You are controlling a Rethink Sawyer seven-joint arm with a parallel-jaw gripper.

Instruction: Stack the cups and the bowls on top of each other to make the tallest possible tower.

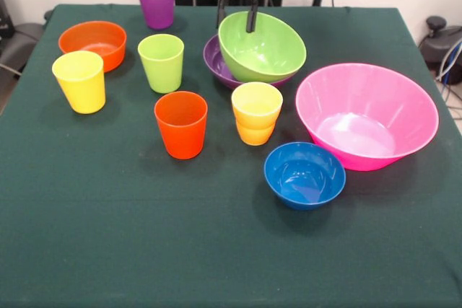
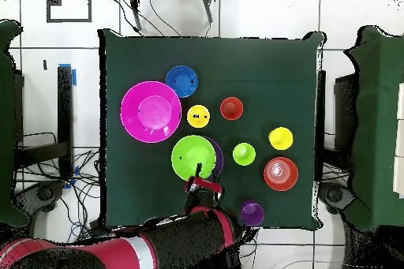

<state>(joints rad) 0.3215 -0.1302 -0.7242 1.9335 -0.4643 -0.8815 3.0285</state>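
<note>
Dark green table (image 1: 108, 250), seen from across and above. The arm came down at the far edge; its fingers (image 1: 237, 12) straddled the rim of the tilted green bowl (image 1: 263, 48), still open. This bowl lay in the purple bowl (image 1: 214, 59), mostly hiding it. Near side of table open. Gripper body cut off at top.

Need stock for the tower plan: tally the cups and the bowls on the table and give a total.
Cups: 6: purple, lime green, yellow, orange-red, and a yellow cup nested in a yellow-orange one.
Bowls: 5: orange, lime green tilted in the purple bowl, pink, blue.
Total: 11.
</note>
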